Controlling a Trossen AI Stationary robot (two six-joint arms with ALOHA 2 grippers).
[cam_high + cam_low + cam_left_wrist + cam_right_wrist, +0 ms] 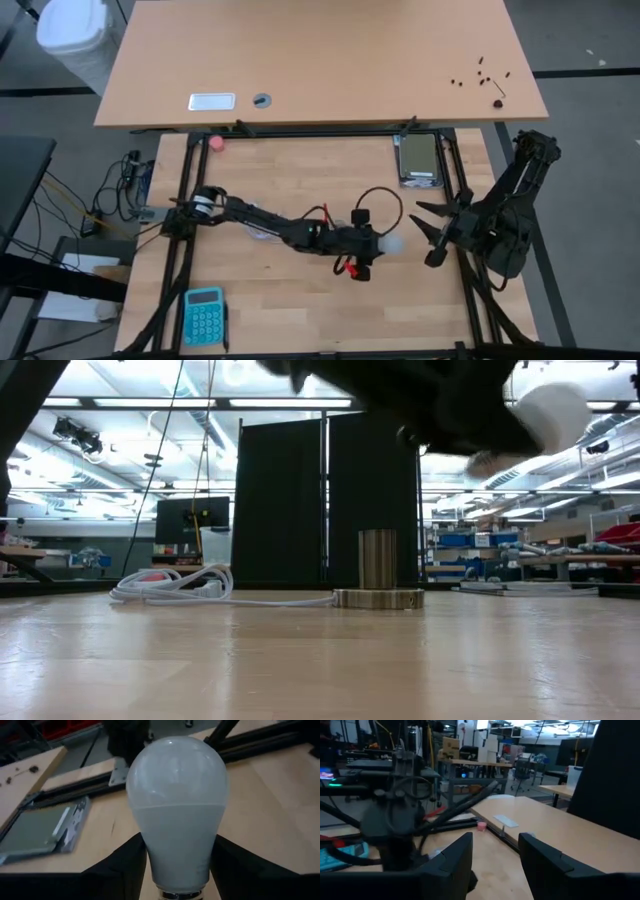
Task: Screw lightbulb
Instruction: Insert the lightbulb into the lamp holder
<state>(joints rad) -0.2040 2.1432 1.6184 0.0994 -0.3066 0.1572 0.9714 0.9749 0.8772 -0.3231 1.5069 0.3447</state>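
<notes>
My left jaws [175, 870] clamp the lightbulb [177, 805] by its narrow neck, globe forward, above the counter [300, 310], the base pointing back into the gripper. My right jaws [432, 236] wait nearby, slightly apart, empty.

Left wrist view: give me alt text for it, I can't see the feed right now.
A white frosted lightbulb fills the picture, its lower body held between the left gripper's two dark fingers. Behind it lie the light wooden table and a flat grey metal tray.
</notes>
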